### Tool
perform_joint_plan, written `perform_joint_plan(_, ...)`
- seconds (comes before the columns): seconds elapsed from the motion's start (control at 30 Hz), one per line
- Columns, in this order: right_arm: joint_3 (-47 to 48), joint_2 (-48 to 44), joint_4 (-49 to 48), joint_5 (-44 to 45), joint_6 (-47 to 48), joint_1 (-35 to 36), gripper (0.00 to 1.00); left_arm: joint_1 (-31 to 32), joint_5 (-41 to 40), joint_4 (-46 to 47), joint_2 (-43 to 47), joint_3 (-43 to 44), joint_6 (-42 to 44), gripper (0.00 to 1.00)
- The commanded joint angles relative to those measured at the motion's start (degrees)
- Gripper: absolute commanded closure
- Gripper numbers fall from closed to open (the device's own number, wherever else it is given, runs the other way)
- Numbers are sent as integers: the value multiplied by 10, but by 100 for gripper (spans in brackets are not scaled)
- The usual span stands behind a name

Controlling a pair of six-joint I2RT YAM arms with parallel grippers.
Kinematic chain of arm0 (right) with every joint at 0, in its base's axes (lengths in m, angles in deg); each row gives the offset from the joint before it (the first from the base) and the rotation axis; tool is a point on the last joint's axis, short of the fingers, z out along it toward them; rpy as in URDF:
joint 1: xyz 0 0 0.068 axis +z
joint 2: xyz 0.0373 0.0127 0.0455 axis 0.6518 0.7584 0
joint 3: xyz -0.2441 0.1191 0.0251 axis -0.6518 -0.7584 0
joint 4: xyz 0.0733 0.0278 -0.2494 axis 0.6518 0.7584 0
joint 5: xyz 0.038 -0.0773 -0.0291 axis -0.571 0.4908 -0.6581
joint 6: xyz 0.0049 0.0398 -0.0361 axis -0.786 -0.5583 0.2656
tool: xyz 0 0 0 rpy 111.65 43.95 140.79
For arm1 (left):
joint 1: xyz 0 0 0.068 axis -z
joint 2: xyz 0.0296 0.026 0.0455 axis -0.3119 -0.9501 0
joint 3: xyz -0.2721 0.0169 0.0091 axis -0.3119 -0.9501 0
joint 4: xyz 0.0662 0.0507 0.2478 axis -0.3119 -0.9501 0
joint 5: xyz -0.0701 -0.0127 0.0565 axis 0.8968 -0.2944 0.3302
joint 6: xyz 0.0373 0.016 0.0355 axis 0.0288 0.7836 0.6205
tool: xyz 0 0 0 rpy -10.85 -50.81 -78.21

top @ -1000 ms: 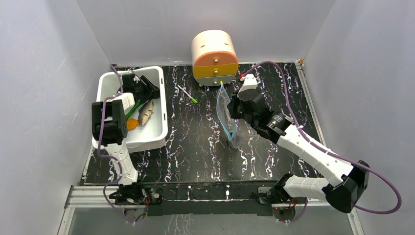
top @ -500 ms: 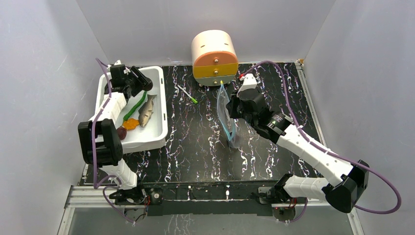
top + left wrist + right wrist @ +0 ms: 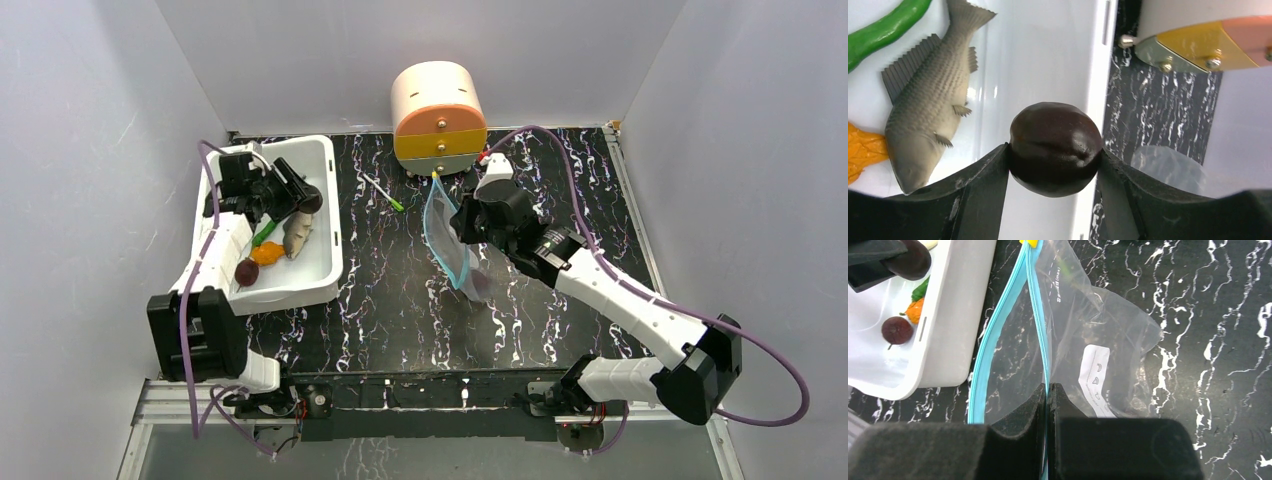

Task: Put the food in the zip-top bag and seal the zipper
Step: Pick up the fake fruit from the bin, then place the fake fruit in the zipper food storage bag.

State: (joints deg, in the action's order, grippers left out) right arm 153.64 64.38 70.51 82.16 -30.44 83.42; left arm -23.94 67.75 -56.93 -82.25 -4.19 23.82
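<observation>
Black, white-veined tabletop [image 3: 400,290] between grey walls. The left fingers [image 3: 980,185] are clamped on a dark ball [image 3: 1055,149], held over the right side of a white tub [image 3: 1048,60]. A fish [image 3: 928,120], pepper [image 3: 888,27] and orange lump [image 3: 863,150] lie in the tub. Mid-table, the right fingers [image 3: 1023,420] are pressed together on one lip of the teal zipper [image 3: 998,335]. The clear bag [image 3: 1108,325] gapes toward the tub. Its white label [image 3: 1096,372] carries print too small to read.

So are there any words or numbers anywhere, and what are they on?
White label on the zip-top bag: dark marks, too blurred to read.
Small print on the bag near the zipper: too small to read.
Small light print on the black part of the right arm: too small to read.
</observation>
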Motion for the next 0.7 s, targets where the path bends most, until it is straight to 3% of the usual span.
perform_joint_plan(0.0,34,6,-50,-32,-23,0,100,9,45,-40,75,18,14,65)
perform_joint_plan(0.23,31,22,-89,-49,-55,1,100,33,103,-34,143,5,-24,63)
perform_joint_plan(0.47,18,34,-124,-53,-86,1,100,105,115,-40,165,9,-45,63)
perform_joint_plan(0.67,14,41,-145,-75,-96,1,100,173,165,20,176,5,-100,64)
